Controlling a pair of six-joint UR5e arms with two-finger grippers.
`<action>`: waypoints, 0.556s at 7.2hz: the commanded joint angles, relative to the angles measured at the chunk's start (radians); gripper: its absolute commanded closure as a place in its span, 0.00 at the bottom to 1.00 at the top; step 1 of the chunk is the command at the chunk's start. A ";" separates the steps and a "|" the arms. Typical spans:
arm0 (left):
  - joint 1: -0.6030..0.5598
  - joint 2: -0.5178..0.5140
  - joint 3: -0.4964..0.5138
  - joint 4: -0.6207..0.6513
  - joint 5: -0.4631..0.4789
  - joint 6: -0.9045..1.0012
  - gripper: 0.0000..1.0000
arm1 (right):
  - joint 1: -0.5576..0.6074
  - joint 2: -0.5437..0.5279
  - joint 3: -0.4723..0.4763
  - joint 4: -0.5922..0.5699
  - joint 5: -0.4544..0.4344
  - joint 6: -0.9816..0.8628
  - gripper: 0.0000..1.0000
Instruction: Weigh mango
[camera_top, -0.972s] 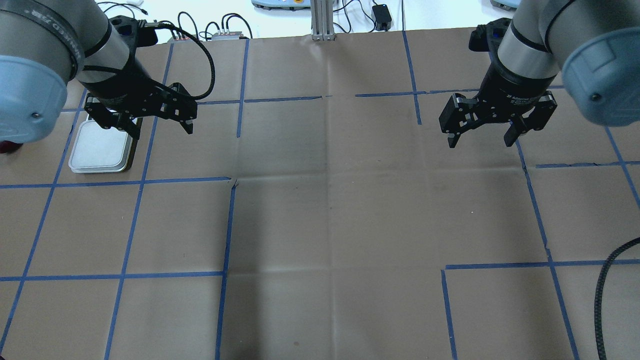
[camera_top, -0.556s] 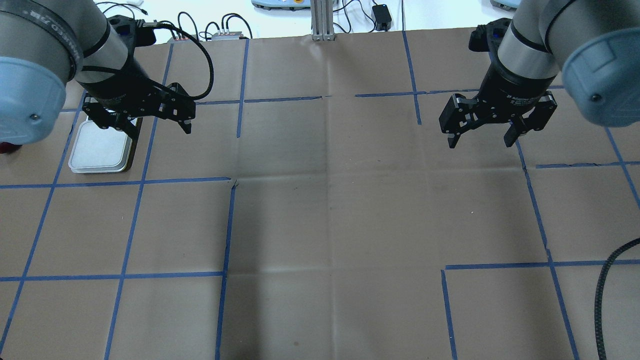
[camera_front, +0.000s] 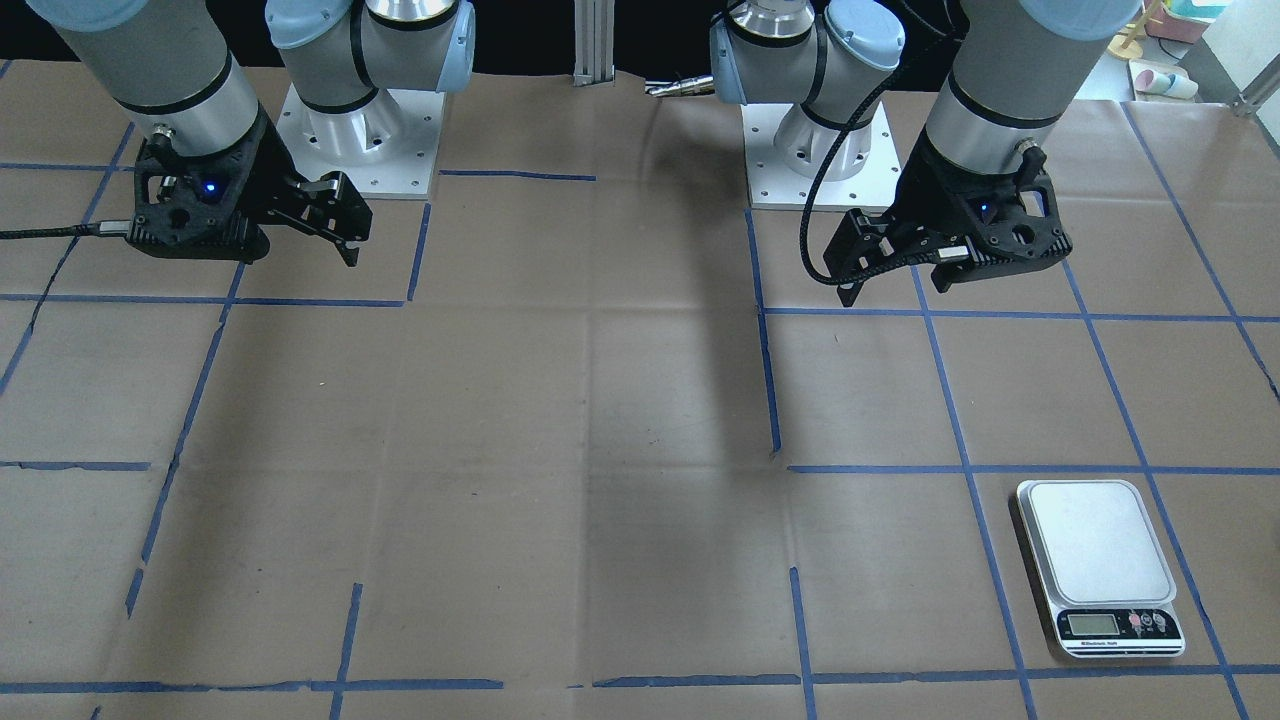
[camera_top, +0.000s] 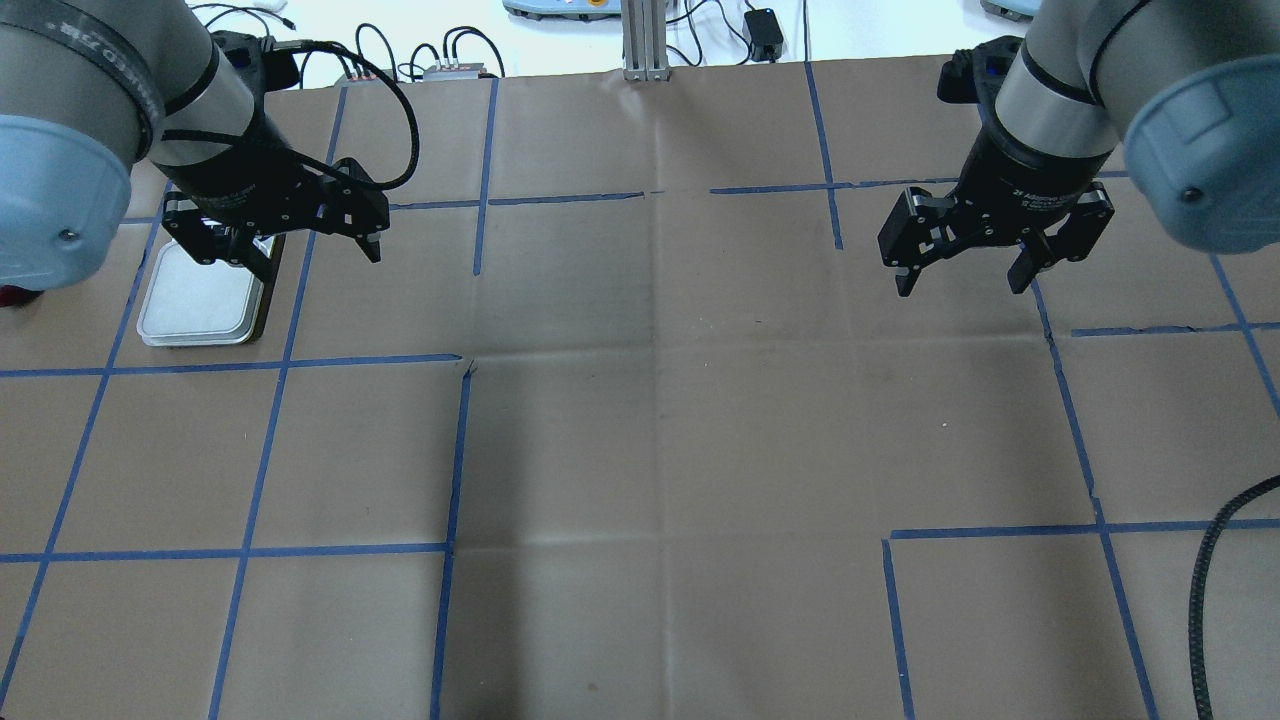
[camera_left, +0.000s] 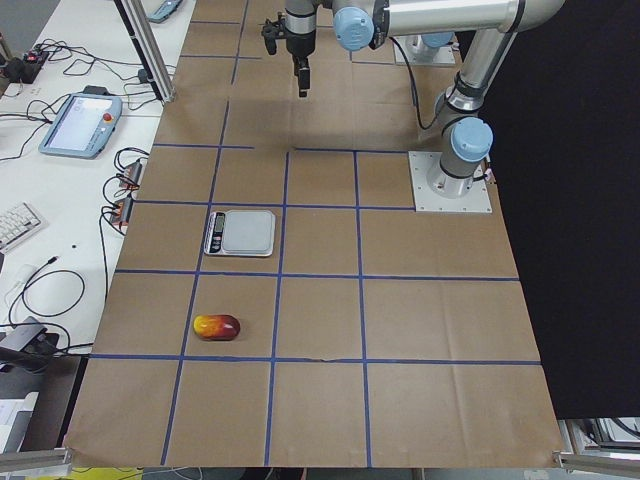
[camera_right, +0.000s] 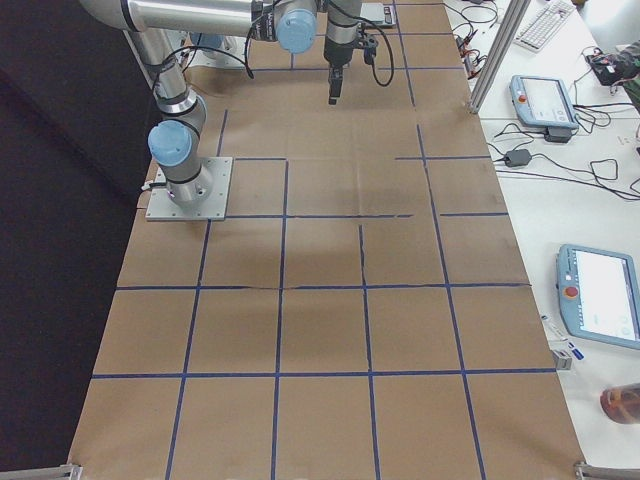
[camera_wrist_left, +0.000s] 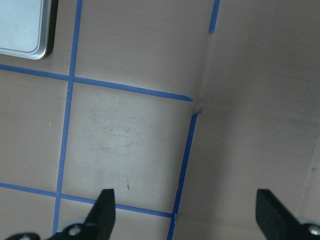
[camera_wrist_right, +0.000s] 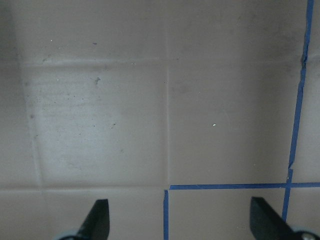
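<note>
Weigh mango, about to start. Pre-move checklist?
1. Left gripper open and empty: ok.
2. Right gripper open and empty: ok.
3. Scale top bare: ok.
4. Mango lying free on the table, apart from the scale: ok.
5. Left gripper above the mango: not ok. It hangs by the scale, and the mango lies past it toward the table's left end.
6. Display on and zeroed: cannot tell, too small to read.
</note>
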 joint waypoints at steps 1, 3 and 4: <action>0.000 0.001 -0.001 -0.004 0.001 0.010 0.00 | 0.000 0.000 0.000 0.000 0.000 0.000 0.00; 0.047 0.009 -0.001 0.001 0.001 0.102 0.00 | 0.000 0.000 0.000 0.000 0.000 0.000 0.00; 0.125 0.004 -0.001 -0.001 0.002 0.177 0.00 | 0.000 0.000 0.000 0.000 0.000 0.000 0.00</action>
